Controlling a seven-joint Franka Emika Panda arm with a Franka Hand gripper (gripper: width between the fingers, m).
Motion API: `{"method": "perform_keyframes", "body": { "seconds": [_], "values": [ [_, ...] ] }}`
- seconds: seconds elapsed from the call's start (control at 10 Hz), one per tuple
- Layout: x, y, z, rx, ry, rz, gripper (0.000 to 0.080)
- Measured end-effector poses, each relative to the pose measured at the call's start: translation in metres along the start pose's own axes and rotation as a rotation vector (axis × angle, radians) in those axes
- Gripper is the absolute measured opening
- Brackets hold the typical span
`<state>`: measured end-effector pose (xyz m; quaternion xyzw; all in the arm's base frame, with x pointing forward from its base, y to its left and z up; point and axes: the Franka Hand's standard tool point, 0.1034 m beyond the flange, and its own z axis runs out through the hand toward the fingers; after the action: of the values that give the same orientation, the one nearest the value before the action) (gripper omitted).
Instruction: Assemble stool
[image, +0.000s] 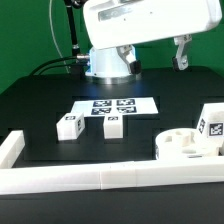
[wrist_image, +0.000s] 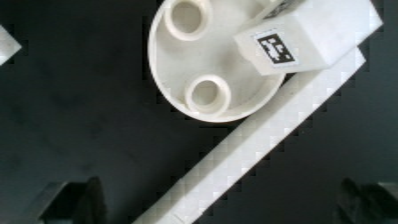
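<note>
White seat (wrist_image: 178, 55), leg (wrist_image: 285, 45) upright on it, lies well below fingers (wrist_image: 68, 203); fingers spread apart, empty.

The round white plastic disc seat (wrist_image: 178, 55) is plain white, with grey shadow inside its sockets. The short white rectangular leg at the seat (wrist_image: 306, 32) carries a square black-and-white tag. The loose white leg on the exterior view's left (image: 68, 126) and the loose white leg beside it (image: 113, 124) bear similar black-and-white tags. The thin flat white marker board (image: 117, 104) is printed with black square patterns. The long white border rail (image: 100, 178) is unmarked. The table top (image: 40, 100) is black, the backdrop (image: 25, 40) green, the robot arm (image: 120, 25) white.
</note>
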<state>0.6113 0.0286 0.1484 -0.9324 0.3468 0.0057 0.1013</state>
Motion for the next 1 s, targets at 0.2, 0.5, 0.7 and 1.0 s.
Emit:
{"method": "perform_keyframes", "body": {
  "seconds": [0.2,0.5,0.7,1.0],
  "values": [
    [-0.001,0.015,0.004,-0.084,-0.042,-0.241,0.0648],
    [0.01,0.031,0.015,-0.131,-0.051,-0.564,0.0648],
    [0.01,0.031,0.015,-0.132,-0.051,-0.57,0.0648],
    [0.013,0.043,0.024,-0.157,-0.066,-0.652,0.0648]
  ]
}}
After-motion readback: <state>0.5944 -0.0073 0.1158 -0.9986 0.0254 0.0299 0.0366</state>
